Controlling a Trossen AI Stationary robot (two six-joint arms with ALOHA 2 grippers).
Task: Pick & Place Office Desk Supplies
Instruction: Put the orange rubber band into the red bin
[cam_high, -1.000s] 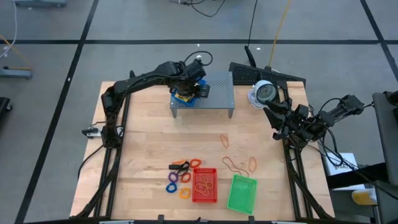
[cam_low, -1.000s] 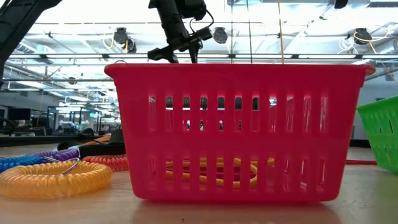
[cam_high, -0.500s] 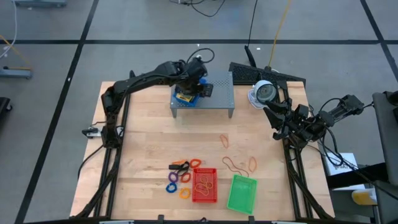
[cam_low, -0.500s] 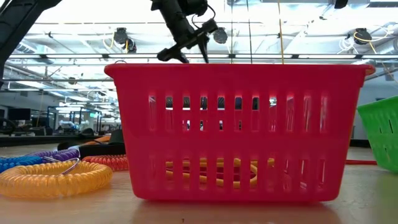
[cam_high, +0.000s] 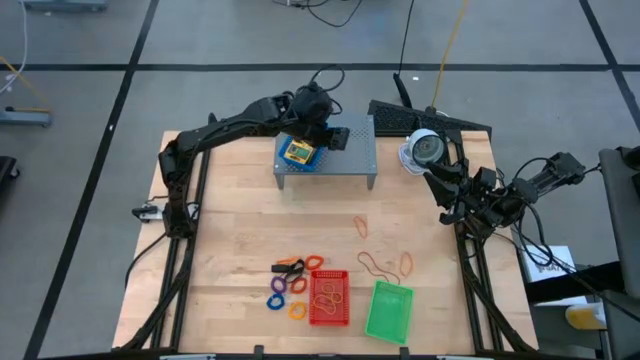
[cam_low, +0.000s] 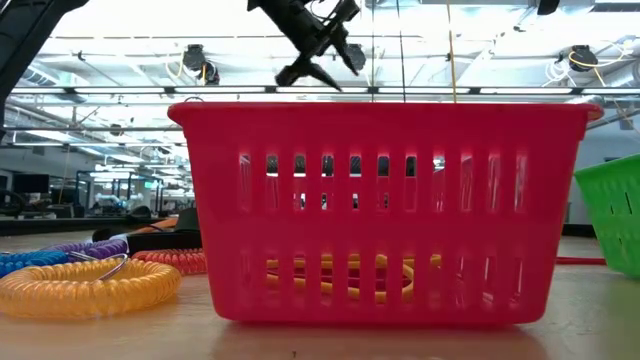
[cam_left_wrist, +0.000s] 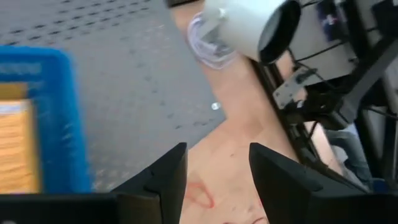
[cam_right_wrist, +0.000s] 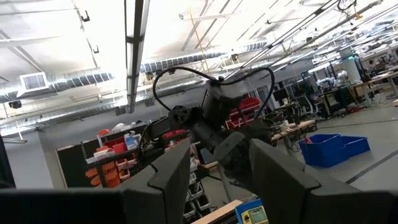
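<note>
While my left gripper hovers over the grey metal shelf with its fingers spread apart and nothing between them, the blue tray holding a yellow crayon box sits on that shelf just beside it, on the side toward my left arm's base. My right gripper, fingers also parted and empty, waits at the table's right edge near the round white device, well apart from the red tray and green tray at the front.
</note>
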